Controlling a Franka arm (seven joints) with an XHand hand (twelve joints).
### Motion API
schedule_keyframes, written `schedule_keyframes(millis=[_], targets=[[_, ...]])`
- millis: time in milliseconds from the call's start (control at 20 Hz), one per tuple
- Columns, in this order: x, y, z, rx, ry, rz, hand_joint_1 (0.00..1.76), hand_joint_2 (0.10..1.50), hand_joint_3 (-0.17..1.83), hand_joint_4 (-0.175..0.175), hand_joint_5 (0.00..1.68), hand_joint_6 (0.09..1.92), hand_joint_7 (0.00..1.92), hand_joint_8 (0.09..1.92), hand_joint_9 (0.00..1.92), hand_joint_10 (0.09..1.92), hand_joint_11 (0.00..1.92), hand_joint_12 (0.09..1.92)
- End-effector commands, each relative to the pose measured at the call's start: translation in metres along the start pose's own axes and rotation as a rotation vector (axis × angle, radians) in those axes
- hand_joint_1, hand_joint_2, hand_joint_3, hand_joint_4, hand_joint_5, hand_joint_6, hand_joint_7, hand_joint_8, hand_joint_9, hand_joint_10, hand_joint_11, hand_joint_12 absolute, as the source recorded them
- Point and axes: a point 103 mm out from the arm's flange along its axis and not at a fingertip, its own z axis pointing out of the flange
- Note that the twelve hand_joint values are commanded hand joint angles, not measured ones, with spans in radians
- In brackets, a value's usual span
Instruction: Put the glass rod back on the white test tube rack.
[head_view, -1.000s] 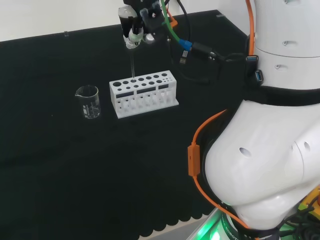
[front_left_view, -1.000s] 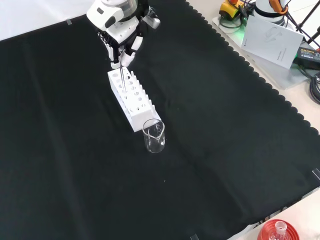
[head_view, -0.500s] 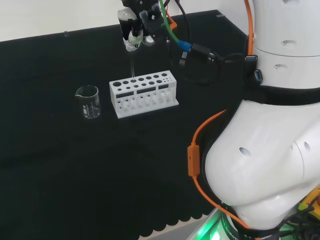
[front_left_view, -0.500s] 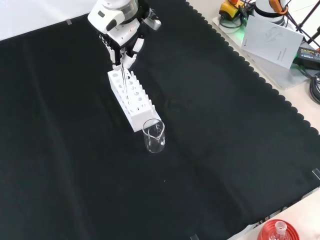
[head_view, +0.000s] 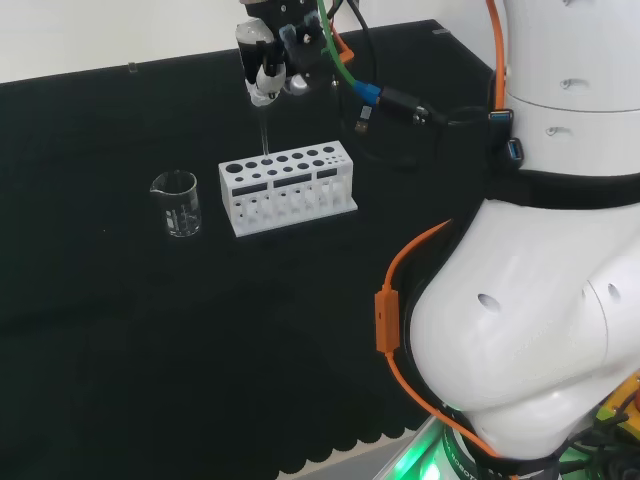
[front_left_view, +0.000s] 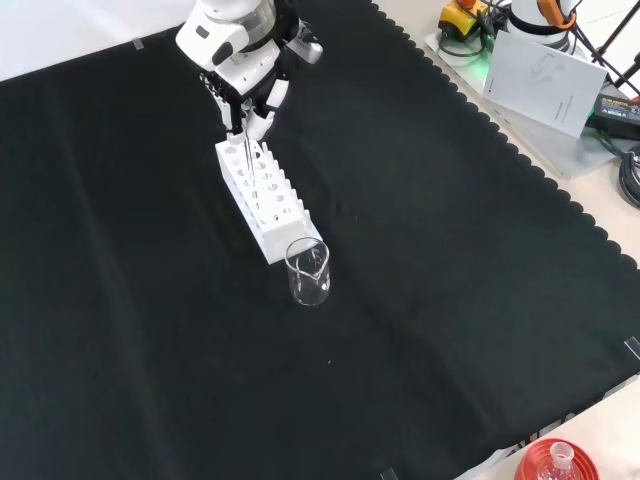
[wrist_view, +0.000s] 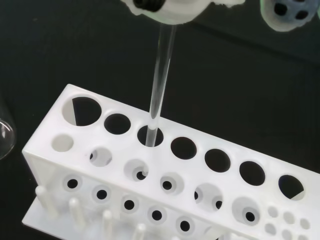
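- Head view: hand (head_view: 268, 62) sits above the far side of the rack (head_view: 288, 188), fingers curled on the top of the rod (head_view: 264, 130). Rod hangs upright, lower end at a hole in the rack's back row, towards the left end. Beaker (head_view: 177, 204) stands just left of the rack, apart from it. Both on the black bench (head_view: 120, 330). Arm links (head_view: 540, 300) take up the right.
- Front view: hand (front_left_view: 245, 75) comes in from the top, fingers pinching the rod (front_left_view: 247, 160), which runs down over the rack's (front_left_view: 268, 205) far end to a hole past the middle. Beaker (front_left_view: 308, 272) just beside the near end of the rack; can't tell if touching.
- Wrist view: rod (wrist_view: 160, 85) drops from the blurred white hand (wrist_view: 167, 7) w/ its tip inside the third big hole of the rack's (wrist_view: 165, 175) top row, counting from the end next to the beaker rim (wrist_view: 5, 140). Tip is just through the top plate; rest of the rod is above the rack. Other holes look empty.
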Motion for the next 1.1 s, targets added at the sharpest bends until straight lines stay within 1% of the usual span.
schedule_keyframes(millis=[50,100,200,250,300,350,400,500,600,700,850,1100], targets=[[-0.003,0.001,-0.002,0.036,0.012,-0.003,1.25,1.02,-0.17,-0.175,1.43,0.19,1.73,0.09,1.73,0.22,1.7,0.41],[-0.003,0.001,-0.002,0.049,0.008,-0.003,1.23,1.02,-0.17,-0.164,1.44,0.19,1.75,0.09,1.74,0.2,1.73,0.4],[-0.006,0.0,-0.003,0.066,0.01,0.001,1.2,1.03,-0.17,-0.103,1.44,0.21,1.76,0.09,1.77,0.14,1.81,0.38],[-0.009,-0.001,-0.004,0.074,0.026,0.005,1.15,1.0,-0.17,-0.124,1.32,0.32,1.75,0.09,1.81,0.1,1.84,0.37],[-0.011,-0.002,-0.004,0.074,0.036,0.006,1.12,0.97,-0.17,-0.146,1.17,0.49,1.74,0.09,1.84,0.09,1.86,0.35],[-0.012,-0.003,-0.004,0.074,0.043,0.005,1.09,0.95,-0.17,-0.16,1.04,0.65,1.73,0.09,1.86,0.09,1.87,0.34],[-0.012,-0.003,-0.004,0.076,0.05,0.005,1.08,0.94,-0.17,-0.168,0.94,0.76,1.72,0.09,1.87,0.09,1.87,0.33],[-0.014,-0.005,-0.004,0.074,0.066,0.003,1.06,0.92,-0.17,-0.174,0.76,0.88,1.68,0.09,1.87,0.09,1.88,0.33],[-0.016,-0.006,-0.004,0.072,0.087,0.001,1.02,0.9,-0.17,-0.175,0.59,0.88,1.62,0.09,1.85,0.09,1.88,0.32],[-0.017,-0.007,-0.005,0.073,0.092,0.001,0.97,0.89,-0.17,-0.175,0.5,0.86,1.56,0.09,1.82,0.09,1.88,0.32],[-0.019,-0.009,-0.009,0.064,0.099,0.003,0.94,0.88,-0.17,-0.175,0.46,0.84,1.52,0.09,1.8,0.09,1.87,0.32],[-0.025,-0.018,-0.025,0.043,0.11,0.019,0.92,0.88,-0.17,-0.175,0.46,0.82,1.51,0.09,1.8,0.09,1.87,0.32]])
